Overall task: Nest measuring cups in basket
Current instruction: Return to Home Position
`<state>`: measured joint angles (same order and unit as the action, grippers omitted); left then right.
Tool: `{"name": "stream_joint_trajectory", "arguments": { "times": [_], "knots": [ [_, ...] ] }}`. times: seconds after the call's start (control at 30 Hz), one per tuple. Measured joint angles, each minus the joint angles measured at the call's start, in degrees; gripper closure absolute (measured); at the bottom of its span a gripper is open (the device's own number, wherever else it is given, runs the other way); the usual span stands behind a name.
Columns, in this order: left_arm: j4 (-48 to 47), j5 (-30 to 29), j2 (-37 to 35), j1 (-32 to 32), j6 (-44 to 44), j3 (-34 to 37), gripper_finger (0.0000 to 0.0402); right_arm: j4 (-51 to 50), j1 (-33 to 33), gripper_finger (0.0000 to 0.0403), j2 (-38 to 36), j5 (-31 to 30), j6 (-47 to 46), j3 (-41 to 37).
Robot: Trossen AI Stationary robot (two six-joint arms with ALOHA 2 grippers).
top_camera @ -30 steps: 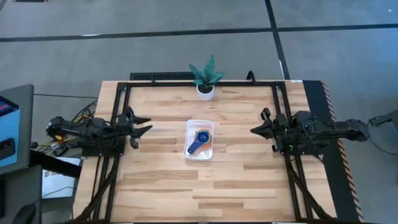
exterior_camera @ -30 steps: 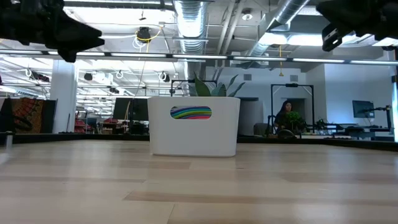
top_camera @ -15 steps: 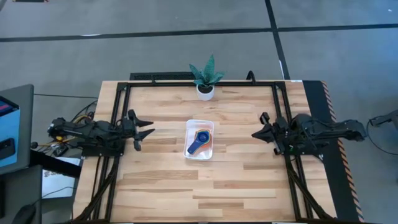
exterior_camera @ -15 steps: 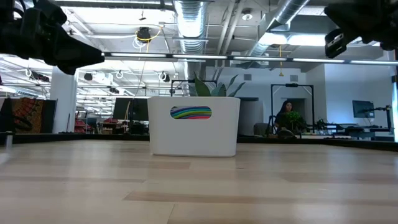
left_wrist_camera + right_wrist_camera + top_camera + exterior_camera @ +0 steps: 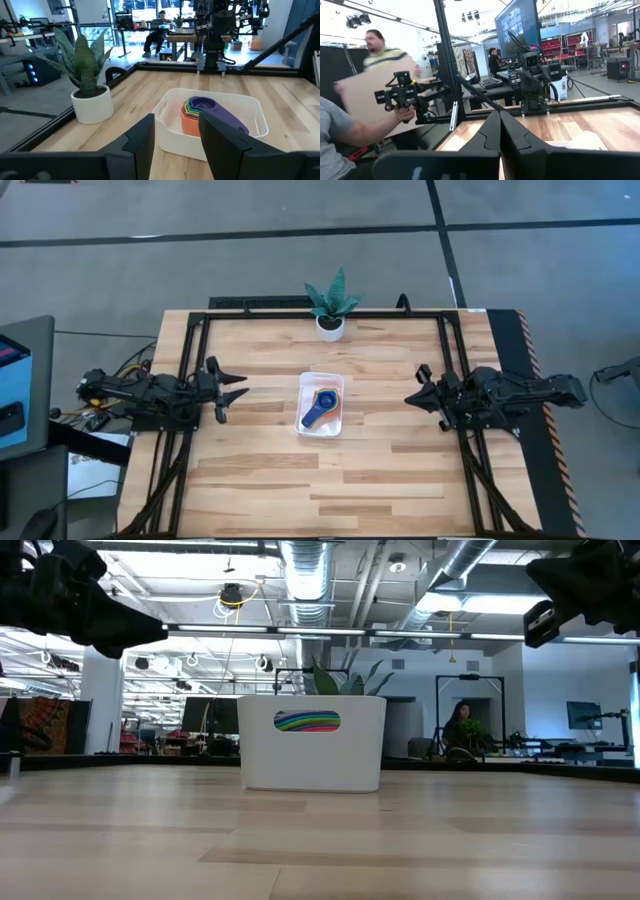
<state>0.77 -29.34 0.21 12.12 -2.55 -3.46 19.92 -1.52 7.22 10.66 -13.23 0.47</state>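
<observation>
The white basket (image 5: 334, 386) sits at mid-table, resting flat on the wood; in the low view the coloured cups show through the handle hole in its side (image 5: 312, 755). The measuring cups (image 5: 199, 108) lie nested inside it, the navy one (image 5: 322, 404) on top with coloured rims showing under it. My left gripper (image 5: 238, 386) hovers open at the table's left side, pointing at the basket from a distance. My right gripper (image 5: 410, 395) hovers at the right side, shut and holding nothing, also pointing toward the basket. In the low view both grippers stay high above the table.
A white pot with a green plant (image 5: 330, 320) stands at the far edge, behind the basket. Black frame rails (image 5: 192, 370) run along the table's left, right and far sides. Bare wood lies around the basket. People (image 5: 350, 125) are in the room beyond the table.
Both grippers have sunk a little and drifted slightly toward the near edge, each staying on its own side of the table. The basket and the cups have not moved.
</observation>
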Motion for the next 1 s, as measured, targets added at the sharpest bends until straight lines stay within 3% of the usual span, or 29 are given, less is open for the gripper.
{"name": "stream_joint_trajectory", "arguments": {
  "times": [0.5, 0.67, 0.9, 1.0],
  "knots": [
    [0.0, 0.6, 0.0, 0.0, 1.7, 0.0, 0.0265, -0.1, 0.0, 0.0389, -0.2, -0.1, 0.0, -0.1],
    [0.2, -5.1, 0.0, 0.0, 2.3, 0.0, 0.0303, -0.1, 0.0, 0.0392, -0.2, -0.2, 0.0, -0.1],
    [-3.5, -4.6, 0.0, 0.0, 4.0, 0.0, 0.0362, -0.8, 0.0, 0.0388, -0.3, -0.2, -0.1, -0.1],
    [-6.1, -9.0, 0.0, 0.0, 6.3, -0.1, 0.0381, -2.6, 0.2, 0.0387, -0.2, -0.5, 1.0, -0.1]
  ]
}}
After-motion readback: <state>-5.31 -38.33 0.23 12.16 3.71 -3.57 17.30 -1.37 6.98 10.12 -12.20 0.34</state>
